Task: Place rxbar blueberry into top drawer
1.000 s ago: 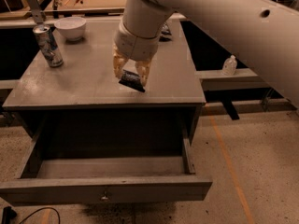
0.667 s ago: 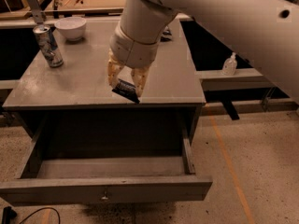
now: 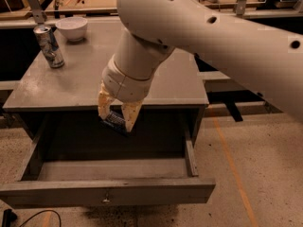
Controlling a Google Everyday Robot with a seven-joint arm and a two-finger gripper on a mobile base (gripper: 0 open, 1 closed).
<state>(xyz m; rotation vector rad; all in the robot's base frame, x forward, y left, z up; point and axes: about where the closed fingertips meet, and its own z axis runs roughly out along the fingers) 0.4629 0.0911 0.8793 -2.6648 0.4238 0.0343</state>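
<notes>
Update: now holding gripper (image 3: 116,123) right above open top drawer (image 3: 109,191), further forward than before, clamping rxbar blueberry (image 3: 112,120) tight.

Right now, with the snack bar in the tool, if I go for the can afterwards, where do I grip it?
Probably its round side at mid-height, coming in level from the front: the can stands upright near the table's left edge, with the bowl close behind it. The tool hangs over the open drawer, shut on the snack bar.
</notes>
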